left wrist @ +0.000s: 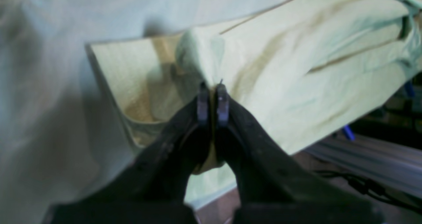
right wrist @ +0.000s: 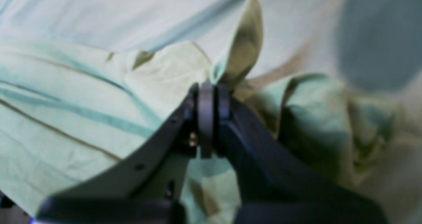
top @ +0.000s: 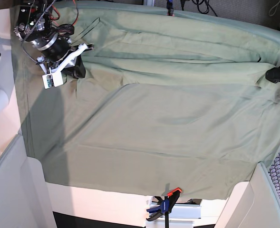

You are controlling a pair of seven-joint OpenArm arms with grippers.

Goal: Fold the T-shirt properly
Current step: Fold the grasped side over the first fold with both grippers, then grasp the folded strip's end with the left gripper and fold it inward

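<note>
Base view, left to right: the right gripper [top: 78, 71] sits near the bench's far left corner, its fingers [right wrist: 206, 118] pinched tight on a raised fold of the T-shirt [top: 178, 102]. That T-shirt stretches across the tablecloth [top: 130, 175] covering the bench. At the right edge, the left gripper [top: 274, 75] likewise clamps the shirt's fabric.

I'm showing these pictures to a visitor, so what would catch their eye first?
Probably the T-shirt, stretched taut across the far side of the table between two arms. The left claw and right claw are each shut on a pinch of its fabric. A blue and orange clamp stands out at the near table edge.
</note>
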